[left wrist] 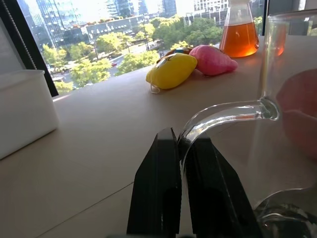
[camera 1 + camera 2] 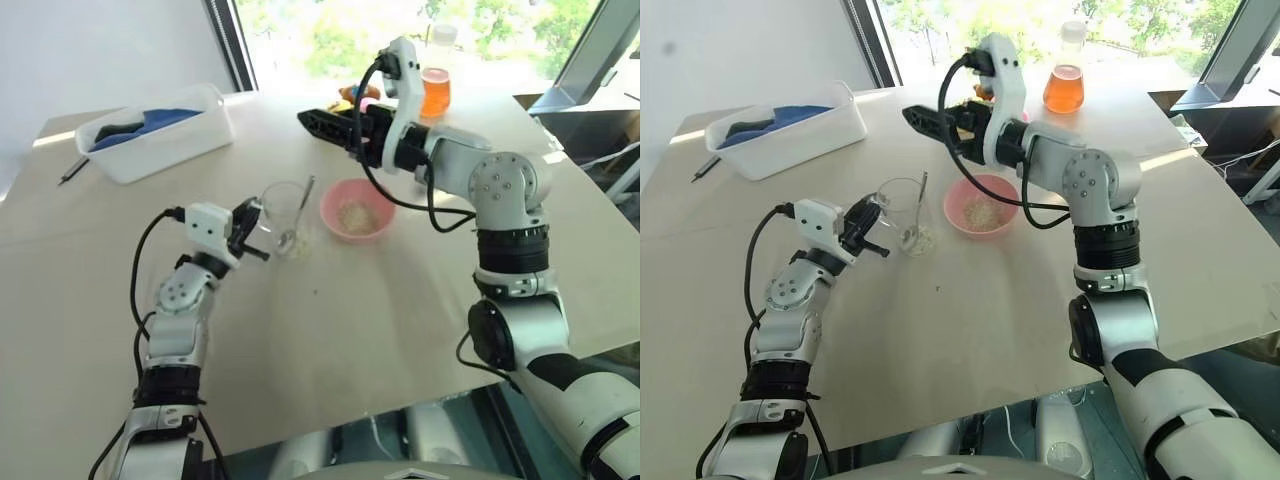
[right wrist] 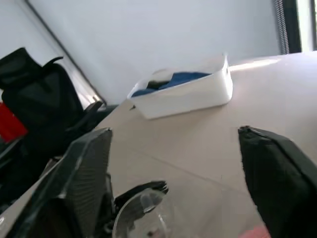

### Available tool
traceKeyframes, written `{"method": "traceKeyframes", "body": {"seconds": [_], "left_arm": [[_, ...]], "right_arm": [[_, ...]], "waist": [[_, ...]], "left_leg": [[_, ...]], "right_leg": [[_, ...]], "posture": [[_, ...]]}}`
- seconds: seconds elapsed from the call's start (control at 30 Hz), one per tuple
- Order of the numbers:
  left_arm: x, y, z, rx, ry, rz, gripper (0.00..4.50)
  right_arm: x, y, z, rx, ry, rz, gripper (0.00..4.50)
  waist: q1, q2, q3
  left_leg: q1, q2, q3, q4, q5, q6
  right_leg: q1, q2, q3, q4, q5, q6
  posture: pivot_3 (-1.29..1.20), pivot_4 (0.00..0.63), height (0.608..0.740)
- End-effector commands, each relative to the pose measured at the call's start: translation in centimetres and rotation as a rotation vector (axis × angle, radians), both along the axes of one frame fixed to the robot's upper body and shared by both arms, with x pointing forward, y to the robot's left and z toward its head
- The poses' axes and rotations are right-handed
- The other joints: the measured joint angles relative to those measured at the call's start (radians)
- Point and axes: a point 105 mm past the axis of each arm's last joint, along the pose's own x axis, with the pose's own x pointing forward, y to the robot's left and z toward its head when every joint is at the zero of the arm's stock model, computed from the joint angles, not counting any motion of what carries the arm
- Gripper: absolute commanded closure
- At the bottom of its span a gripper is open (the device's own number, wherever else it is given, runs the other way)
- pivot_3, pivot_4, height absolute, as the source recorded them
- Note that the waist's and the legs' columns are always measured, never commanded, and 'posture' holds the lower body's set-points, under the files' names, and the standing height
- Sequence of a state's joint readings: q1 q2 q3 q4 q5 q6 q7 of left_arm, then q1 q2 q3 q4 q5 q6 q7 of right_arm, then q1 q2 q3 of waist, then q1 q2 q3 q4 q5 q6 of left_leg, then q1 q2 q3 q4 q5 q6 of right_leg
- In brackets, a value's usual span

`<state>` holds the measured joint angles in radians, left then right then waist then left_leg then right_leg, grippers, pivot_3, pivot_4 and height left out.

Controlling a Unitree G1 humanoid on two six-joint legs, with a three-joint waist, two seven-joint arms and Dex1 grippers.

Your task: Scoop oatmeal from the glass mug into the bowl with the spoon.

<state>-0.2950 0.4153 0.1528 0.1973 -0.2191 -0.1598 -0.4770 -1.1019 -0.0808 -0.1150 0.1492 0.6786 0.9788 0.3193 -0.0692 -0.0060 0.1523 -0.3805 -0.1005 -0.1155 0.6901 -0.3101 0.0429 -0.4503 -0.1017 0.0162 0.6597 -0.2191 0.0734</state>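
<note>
Oatmeal partly in pink bowl, rest in glass mug beside it; spoon stands propped inside mug; left gripper clamped on mug handle to steady it; right gripper moves away from mug, fingers wide apart, spoon handle already released

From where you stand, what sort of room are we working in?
Probably an upper-floor office or lab: a large window looks out over trees and city buildings, a black office chair stands near the pale work table, and a flask of orange liquid sits there.
</note>
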Motion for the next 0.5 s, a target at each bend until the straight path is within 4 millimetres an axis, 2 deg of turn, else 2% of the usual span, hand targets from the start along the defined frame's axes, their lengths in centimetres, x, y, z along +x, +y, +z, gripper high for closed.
{"method": "traceKeyframes", "body": {"seconds": [0.03,0.07,0.17,0.33,0.5], "left_arm": [[-0.43,0.71,-0.56,0.018,0.018,0.021,4.5],[-0.48,0.72,-0.63,0.009,0.02,0.018,4.5],[-0.59,0.81,-0.79,0.001,0.024,0.022,3.45],[-0.7,1.16,-1.0,0.02,0.028,0.047,1.32],[-1.27,1.17,-0.4,0.033,0.011,0.049,1.32]], "right_arm": [[0.84,-1.62,2.52,0.049,-0.098,-0.087,0.26],[1.05,-1.9,2.61,0.054,-0.104,-0.103,0.26],[1.27,-2.17,2.65,0.065,-0.109,-0.123,0.19],[1.34,-2.2,2.35,0.061,-0.107,-0.134,0.19],[1.2,-2.56,2.88,0.082,-0.121,-0.131,0.19]], "waist": [[0.0,0.0,0.0],[-0.001,0.0,0.0],[-0.003,0.0,0.0],[0.001,0.0,0.0],[0.0,0.0,0.0]], "left_leg": [[0.0,0.0,0.0,0.0,0.0,0.0],[0.0,0.0,0.0,0.0,0.0,0.0],[0.0,0.0,0.0,-0.001,0.0,0.0],[0.0,0.0,0.0,-0.001,0.0,0.0],[0.0,0.0,0.0,-0.001,0.0,0.0]], "right_leg": [[0.0,0.0,0.0,0.0,0.0,0.0],[0.0,0.0,0.0,0.0,0.0,0.0],[0.0,0.0,0.001,0.0,0.0,0.0],[-0.001,0.0,0.0,0.0,0.0,0.0],[-0.001,0.0,0.001,0.0,0.0,0.0]], "posture": [[0.0,0.15,0.74],[0.0,0.15,0.74],[0.0,0.15,0.74],[0.0,0.15,0.74],[0.0,0.15,0.74]]}}
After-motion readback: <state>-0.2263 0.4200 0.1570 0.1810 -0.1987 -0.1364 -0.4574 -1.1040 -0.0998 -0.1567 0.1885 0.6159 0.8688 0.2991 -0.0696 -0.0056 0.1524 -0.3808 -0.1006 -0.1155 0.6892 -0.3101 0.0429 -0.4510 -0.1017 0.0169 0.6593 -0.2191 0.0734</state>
